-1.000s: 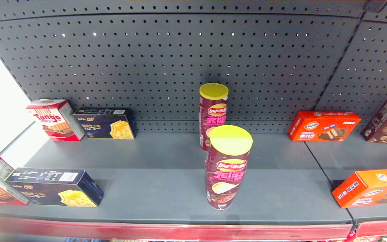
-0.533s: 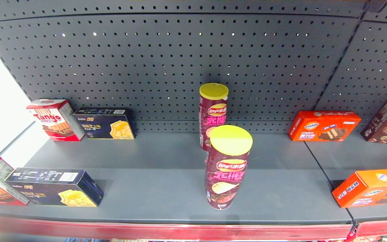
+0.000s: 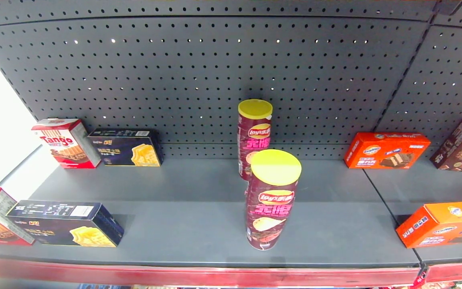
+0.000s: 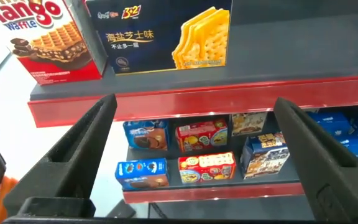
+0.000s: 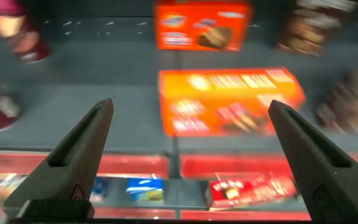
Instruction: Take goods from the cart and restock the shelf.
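Straight ahead, orange box (image 5: 230,101) on shelf (image 5: 98,78), beyond spread right hand (image 5: 190,103).

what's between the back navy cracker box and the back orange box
In the head view, the upright rear chip can stands between the navy cracker box and the orange box; otherwise the shelf is bare.

Even overhead light on the dark grey perforated metal back panel (image 3: 199,80), washed-out white glare at the head view's left edge, soft shadow right of the dark blue cardboard cracker box (image 3: 64,222), faint sheen along the glossy red shelf-front strip (image 3: 199,276), panel lines bowing toward the corners
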You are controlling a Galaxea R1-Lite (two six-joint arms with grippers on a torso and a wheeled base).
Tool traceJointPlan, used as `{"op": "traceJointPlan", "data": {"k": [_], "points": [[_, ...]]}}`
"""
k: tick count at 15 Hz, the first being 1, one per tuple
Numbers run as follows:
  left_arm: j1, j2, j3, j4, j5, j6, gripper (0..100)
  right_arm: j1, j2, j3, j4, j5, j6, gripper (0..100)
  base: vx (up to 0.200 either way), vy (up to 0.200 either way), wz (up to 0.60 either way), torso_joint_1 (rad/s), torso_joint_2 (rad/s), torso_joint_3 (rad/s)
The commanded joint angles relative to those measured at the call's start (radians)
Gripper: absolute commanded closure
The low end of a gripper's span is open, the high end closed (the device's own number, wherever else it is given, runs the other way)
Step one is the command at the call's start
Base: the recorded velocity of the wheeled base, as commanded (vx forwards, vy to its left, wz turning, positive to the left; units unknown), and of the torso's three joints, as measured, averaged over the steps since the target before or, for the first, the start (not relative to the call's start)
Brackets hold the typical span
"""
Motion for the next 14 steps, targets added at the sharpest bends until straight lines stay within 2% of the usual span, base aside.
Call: {"op": "traceJointPlan", "data": {"k": [1, 5, 7, 9, 14], "points": [[0.000, 0.004, 0.000, 0.000, -0.001, -0.001, 0, 0.314, 0.479, -0.184, -0.059, 0.024, -0.058, 0, 0.000, 0.000, 0.00, 0.000, 0.00, 0.000], [0.000, 0.004, 0.000, 0.000, -0.001, -0.001, 0, 0.498, 0.689, -0.187, -0.133, 0.024, -0.060, 0, 0.000, 0.000, 0.00, 0.000, 0.00, 0.000], [0.000, 0.004, 0.000, 0.000, -0.001, -0.003, 0, 0.563, 0.756, -0.190, -0.138, 0.028, -0.060, 0, 0.000, 0.000, 0.00, 0.000, 0.00, 0.000], [0.000, 0.004, 0.000, 0.000, -0.001, -0.004, 0, 0.578, 0.789, -0.197, -0.161, 0.028, -0.060, 0, 0.000, 0.000, 0.00, 0.000, 0.00, 0.000], [0.000, 0.004, 0.000, 0.000, -0.003, -0.004, 0, 0.594, 0.947, -0.348, -0.173, 0.022, -0.060, 0, 0.000, 0.000, 0.00, 0.000, 0.00, 0.000]]}}
